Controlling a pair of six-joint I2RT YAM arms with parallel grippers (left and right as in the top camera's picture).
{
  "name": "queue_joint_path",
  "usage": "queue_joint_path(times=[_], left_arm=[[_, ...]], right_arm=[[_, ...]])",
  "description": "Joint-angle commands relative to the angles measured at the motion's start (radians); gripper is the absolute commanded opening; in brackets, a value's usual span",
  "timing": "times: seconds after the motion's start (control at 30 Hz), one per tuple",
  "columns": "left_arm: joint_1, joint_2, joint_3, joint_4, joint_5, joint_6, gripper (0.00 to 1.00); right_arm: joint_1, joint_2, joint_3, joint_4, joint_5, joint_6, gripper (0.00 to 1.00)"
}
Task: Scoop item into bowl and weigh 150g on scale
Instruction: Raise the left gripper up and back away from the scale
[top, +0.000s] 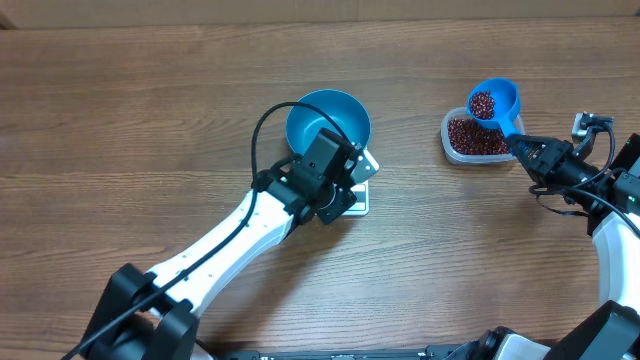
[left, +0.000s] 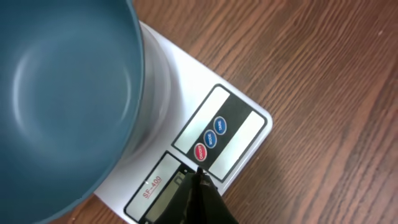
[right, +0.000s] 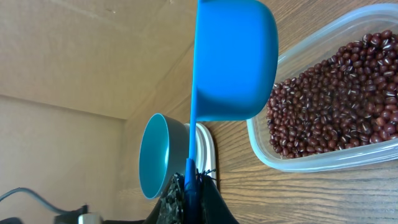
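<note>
Right fingers (right: 209, 200) hold scoop (right: 233, 62) raised over tub (right: 298, 165)

One bowl (top: 328, 118) at centre, just the one. One scale (left: 186, 74), with three buttons (left: 211, 137) on it: two blue, one red. Upper right: one scoop (top: 505, 95), one tub (top: 446, 135). And the beans (top: 475, 135)? Far too many to count, in tub and scoop alike. Two arms (top: 225, 240), lower left and right edge.
</note>
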Motion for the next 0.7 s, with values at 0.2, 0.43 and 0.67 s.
queue_joint_path(times=[0.2,0.43,0.67], left_arm=[[0.004,-0.123,0.015,-0.042,0.022,0.014,0.04],[0.005,-0.184,0.015,-0.043,0.013,0.005,0.04],[0.061,-0.214,0.019,-0.043,-0.039,-0.089,0.04]], right_arm=[[-0.005,-0.023,0.026,0.01,-0.008,-0.008,0.04],[-0.005,-0.023,0.026,0.01,-0.009,-0.008,0.04],[-0.004,-0.023,0.026,0.01,-0.01,-0.006,0.04]])
